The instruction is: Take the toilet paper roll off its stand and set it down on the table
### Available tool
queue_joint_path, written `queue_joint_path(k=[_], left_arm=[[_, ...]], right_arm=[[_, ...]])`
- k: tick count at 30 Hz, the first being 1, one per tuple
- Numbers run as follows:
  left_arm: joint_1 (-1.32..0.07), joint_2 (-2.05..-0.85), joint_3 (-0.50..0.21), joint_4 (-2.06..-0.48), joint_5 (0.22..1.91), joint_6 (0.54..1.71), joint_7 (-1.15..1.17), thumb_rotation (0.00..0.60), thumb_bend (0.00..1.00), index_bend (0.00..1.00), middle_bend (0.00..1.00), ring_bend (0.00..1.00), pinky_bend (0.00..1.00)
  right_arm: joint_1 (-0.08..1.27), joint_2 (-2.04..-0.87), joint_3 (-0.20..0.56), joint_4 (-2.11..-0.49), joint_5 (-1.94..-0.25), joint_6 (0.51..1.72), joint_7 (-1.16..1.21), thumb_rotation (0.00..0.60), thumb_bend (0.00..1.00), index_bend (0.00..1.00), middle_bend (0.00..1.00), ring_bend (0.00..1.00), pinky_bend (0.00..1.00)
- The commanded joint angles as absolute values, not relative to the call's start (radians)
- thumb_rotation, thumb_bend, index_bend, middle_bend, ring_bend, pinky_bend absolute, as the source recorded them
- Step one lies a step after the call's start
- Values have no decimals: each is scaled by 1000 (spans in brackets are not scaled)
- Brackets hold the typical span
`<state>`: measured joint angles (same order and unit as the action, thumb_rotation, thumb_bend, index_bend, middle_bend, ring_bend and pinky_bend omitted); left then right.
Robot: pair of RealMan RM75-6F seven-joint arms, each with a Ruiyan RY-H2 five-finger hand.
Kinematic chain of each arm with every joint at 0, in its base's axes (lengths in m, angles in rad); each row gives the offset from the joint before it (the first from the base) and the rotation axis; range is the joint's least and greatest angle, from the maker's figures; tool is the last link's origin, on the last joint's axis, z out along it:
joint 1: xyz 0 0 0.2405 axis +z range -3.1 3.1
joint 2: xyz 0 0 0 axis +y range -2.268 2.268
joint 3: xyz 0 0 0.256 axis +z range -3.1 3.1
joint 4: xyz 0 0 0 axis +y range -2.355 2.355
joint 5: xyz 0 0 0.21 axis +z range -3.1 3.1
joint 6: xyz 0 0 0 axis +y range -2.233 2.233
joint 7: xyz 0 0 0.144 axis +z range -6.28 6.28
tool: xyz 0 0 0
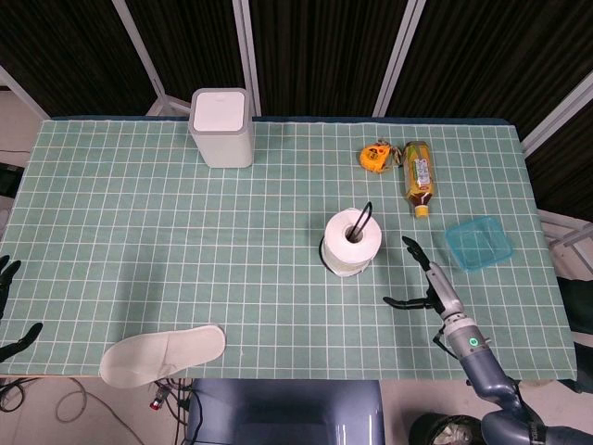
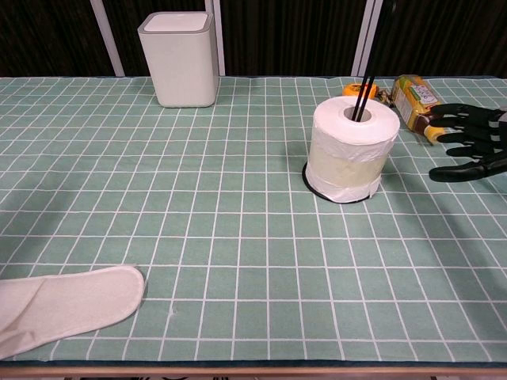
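The white toilet paper roll [image 1: 353, 241] [image 2: 351, 150] stands upright on its black stand, whose thin rod [image 2: 366, 93] rises through the core and whose round base [image 2: 310, 179] shows under the roll. My right hand [image 1: 428, 283] [image 2: 473, 142] hovers to the right of the roll, fingers spread toward it and holding nothing, a clear gap apart from the paper. My left hand [image 1: 7, 311] sits at the left edge, off the table, fingers apart and empty.
A white lidded bin [image 1: 221, 127] stands at the back. A yellow tape measure [image 1: 375, 156] and a lying tea bottle [image 1: 418, 176] are behind the roll. A blue plastic container [image 1: 479, 243] sits at the right. A white slipper [image 1: 162, 353] lies front left.
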<state>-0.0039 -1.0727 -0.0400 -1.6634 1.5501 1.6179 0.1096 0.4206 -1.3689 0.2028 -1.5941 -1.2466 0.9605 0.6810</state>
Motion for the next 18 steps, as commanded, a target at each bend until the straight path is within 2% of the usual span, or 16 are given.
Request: queue_joint_path(k=[1,18], left_arm=[[-3,-1072,-42,-1663,1546,1618,110,600,176,43,0,0,14],[-7,-1075,-45,-1663,1528,1603,121,600,176,43,0,0,15]], right_arm=[[453,-1432,226,-1541,-1208,941,646,600,0,0,0,0,0],[558,-1633,316,-1342,-1080,873,584,600,0,0,0,0,0]])
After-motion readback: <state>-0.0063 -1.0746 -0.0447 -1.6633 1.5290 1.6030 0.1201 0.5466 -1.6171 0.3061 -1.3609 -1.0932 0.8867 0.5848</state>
